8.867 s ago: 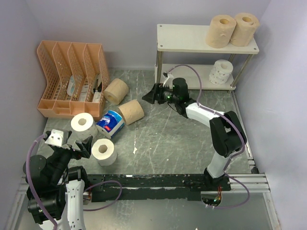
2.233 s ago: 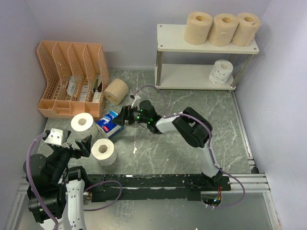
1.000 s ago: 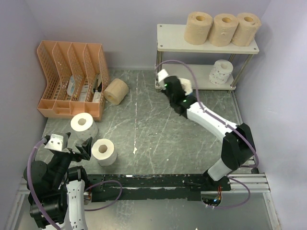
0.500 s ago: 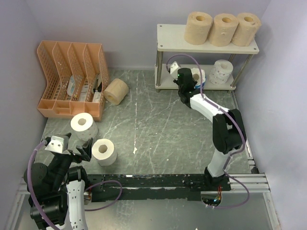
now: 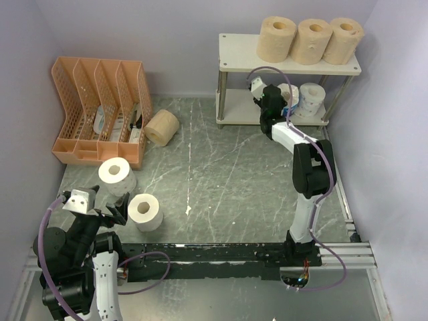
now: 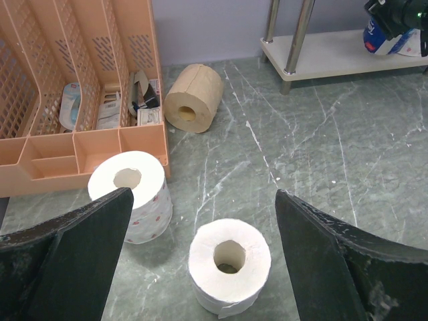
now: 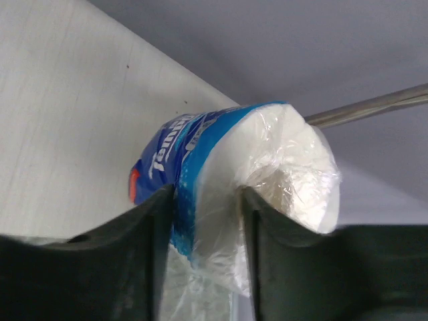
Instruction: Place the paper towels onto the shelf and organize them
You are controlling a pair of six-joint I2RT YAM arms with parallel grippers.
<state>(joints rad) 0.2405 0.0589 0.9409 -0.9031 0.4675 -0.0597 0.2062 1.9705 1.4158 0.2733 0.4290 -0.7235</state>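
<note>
the wrapped roll (image 7: 267,160), clamped in the right jaws, is held over the lower board of the shelf (image 5: 241,107) and should next be set down beside the dotted roll (image 5: 312,99); the left jaws are spread, empty.

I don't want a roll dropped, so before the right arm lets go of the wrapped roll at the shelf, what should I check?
1. Right gripper grips the wrapped roll: ok, shut on it.
2. Roll over the lower board: ok.
3. Roll resting on the board: cannot tell.
4. Clearance from the dotted roll: cannot tell, they look close.
5. Left gripper out of the way: ok, open, far from the board.
</note>
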